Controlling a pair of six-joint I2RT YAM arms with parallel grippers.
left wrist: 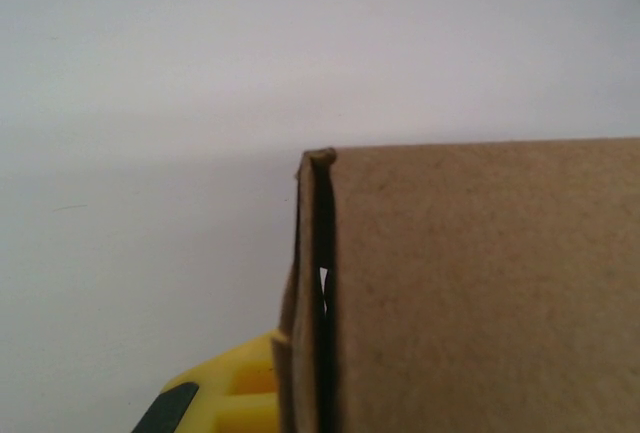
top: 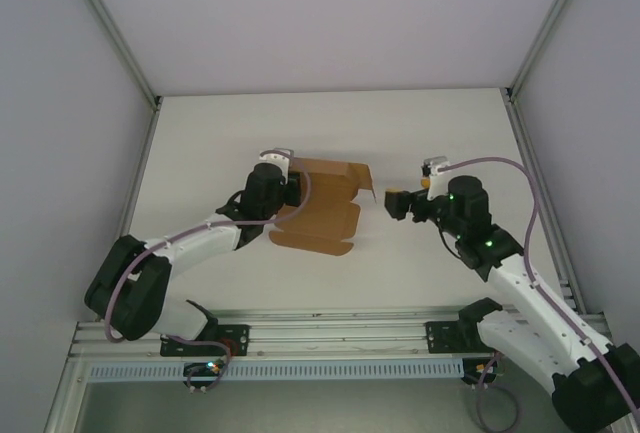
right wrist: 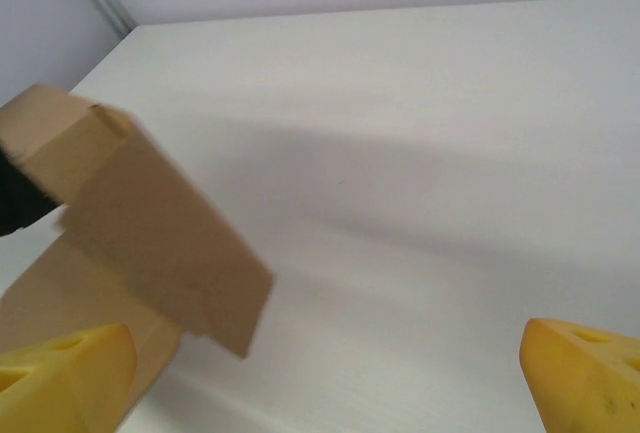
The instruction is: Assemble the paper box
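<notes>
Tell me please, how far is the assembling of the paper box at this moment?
Done: one flap at the right end stands up. In hand: the left gripper is shut on the left edge of the paper box; the right gripper hangs open beside the flap, not touching. Left: most panels lie flat, unfolded.

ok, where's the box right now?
Top view: the box sits near mid-table between the two arms. The left gripper is shut on its left edge, and the open right gripper is just off its right flap.
</notes>
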